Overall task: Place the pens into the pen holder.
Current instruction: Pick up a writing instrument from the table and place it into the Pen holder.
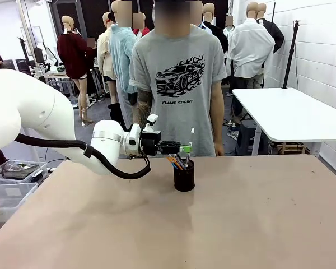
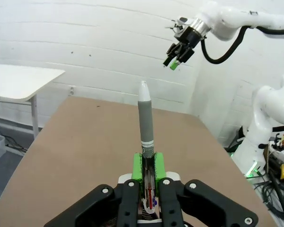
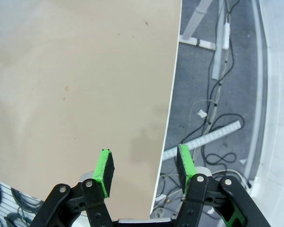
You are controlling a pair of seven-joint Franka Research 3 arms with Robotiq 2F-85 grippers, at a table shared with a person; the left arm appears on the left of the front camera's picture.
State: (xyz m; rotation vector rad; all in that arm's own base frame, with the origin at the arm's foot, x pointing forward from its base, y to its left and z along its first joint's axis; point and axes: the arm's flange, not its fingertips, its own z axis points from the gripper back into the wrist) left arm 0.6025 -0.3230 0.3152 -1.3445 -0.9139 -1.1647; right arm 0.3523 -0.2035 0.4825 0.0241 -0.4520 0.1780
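My left gripper [image 1: 183, 148] reaches in from the left and is shut on the silver-white pen [image 1: 191, 137], held nearly upright just above the black mesh pen holder [image 1: 184, 176]. The pen's lower end comes down to about the holder's rim. An orange pencil-like pen [image 1: 172, 161] and a dark pen [image 1: 180, 161] lean inside the holder. In the left wrist view the silver-white pen [image 2: 146, 118] sticks out from between the shut green pads [image 2: 138, 166] of the left gripper [image 2: 147, 172]. My right gripper [image 3: 144, 168] hangs open and holds nothing, high over the table's edge [image 3: 168, 118]; the right gripper [image 2: 175, 59] is raised in the left wrist view.
A person in a grey T-shirt [image 1: 179, 84] stands at the far side behind the holder, arms down. A white table [image 1: 291, 112] stands at the back right. Plastic bins [image 1: 11, 185] sit off the table's left. Cables [image 3: 217, 118] lie on the floor beyond the edge.
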